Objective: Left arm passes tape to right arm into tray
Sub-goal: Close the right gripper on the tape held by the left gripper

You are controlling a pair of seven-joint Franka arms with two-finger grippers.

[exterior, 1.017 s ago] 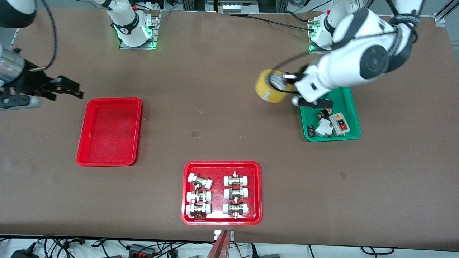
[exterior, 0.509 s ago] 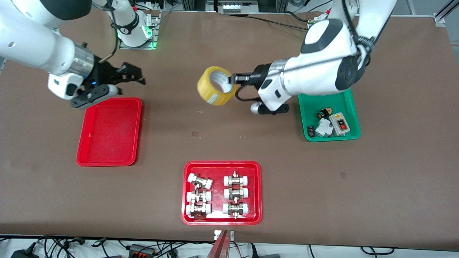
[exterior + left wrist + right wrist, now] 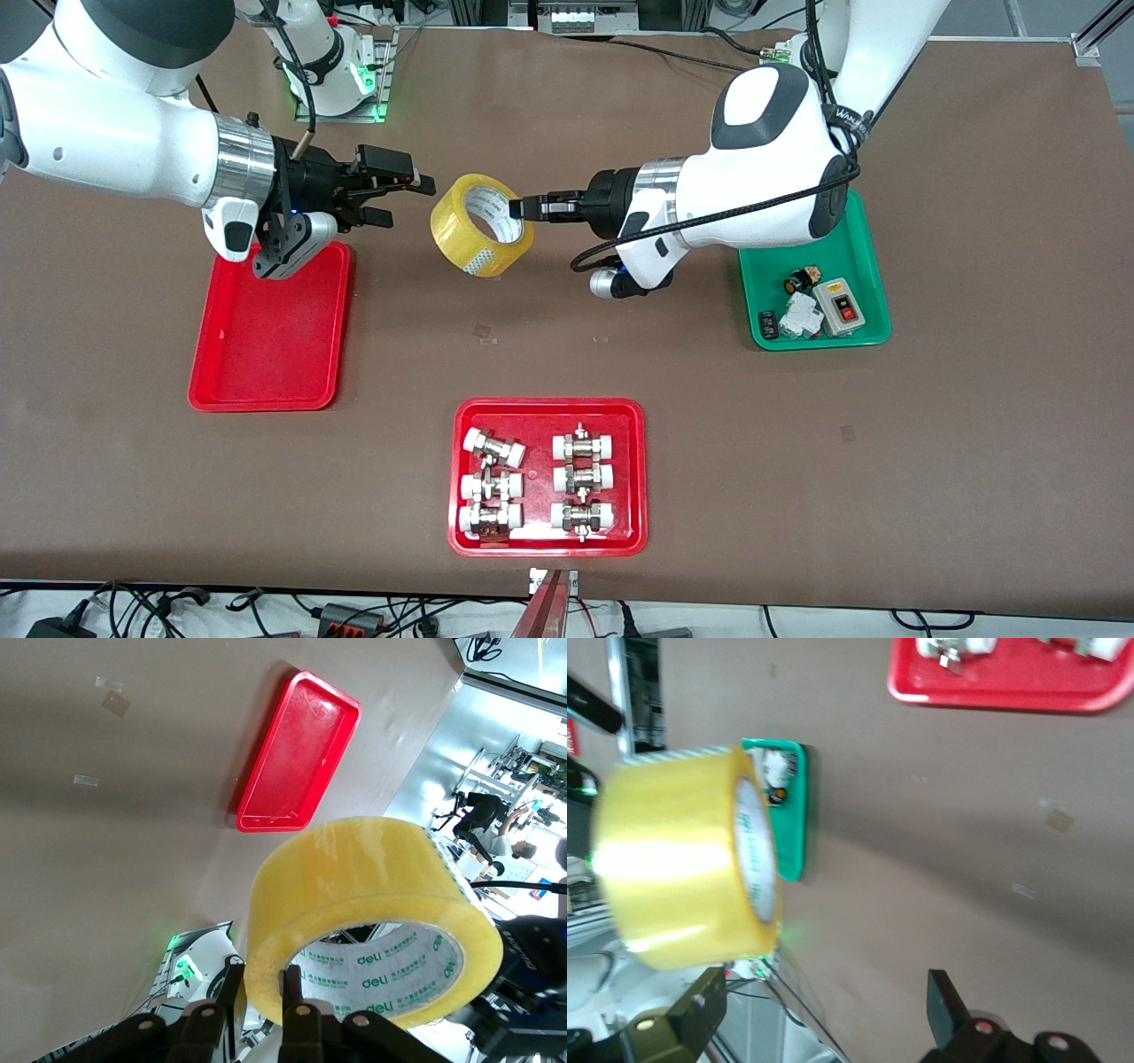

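My left gripper is clamped on the wall of the tape, one finger inside the hollow core and one outside, so the roll hangs in the air over bare table between the two arms. In my left wrist view the fingers show only at their tips; the rest is cut off by the frame edge, and the roll fills the lower right of that picture and hides part of the table under it.

My right gripper hovers just beside the roll, not touching it, its fingers spread wide and holding nothing. In the right wrist view only the finger ends show, and the tape is blurred, so its printing is unreadable there.

The tray lies on the table toward my right arm's end; my right wrist covers its corner nearest the arm. The green tray is partly hidden by my left arm. The red tray of metal fittings sits nearest the front camera.
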